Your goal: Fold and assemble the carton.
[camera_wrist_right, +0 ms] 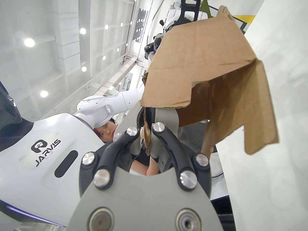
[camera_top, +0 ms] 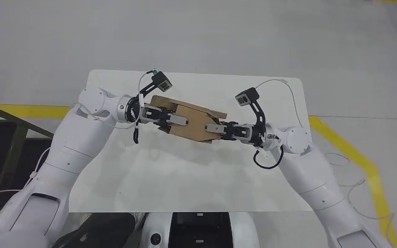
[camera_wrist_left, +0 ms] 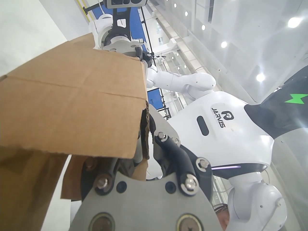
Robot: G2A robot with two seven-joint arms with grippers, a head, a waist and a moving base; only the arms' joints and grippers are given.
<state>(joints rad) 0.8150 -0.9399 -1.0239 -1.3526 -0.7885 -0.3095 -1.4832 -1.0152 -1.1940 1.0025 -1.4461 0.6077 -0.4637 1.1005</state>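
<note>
Carton (camera_top: 193, 121) pinched at opposite ends by left hand (camera_top: 178, 119) and right hand (camera_top: 210, 128).

A white table (camera_top: 186, 180) with rounded corners stands on a pale grey floor (camera_top: 198, 31). A yellow line (camera_top: 31, 111) painted on the floor runs out from one side of the table, and another yellow line (camera_top: 344, 144) bends away on the other. Overhead, round ceiling lights (camera_wrist_left: 294, 22) glare in rows, and a blue panel (camera_wrist_left: 154, 98) shows in the room behind.
</note>
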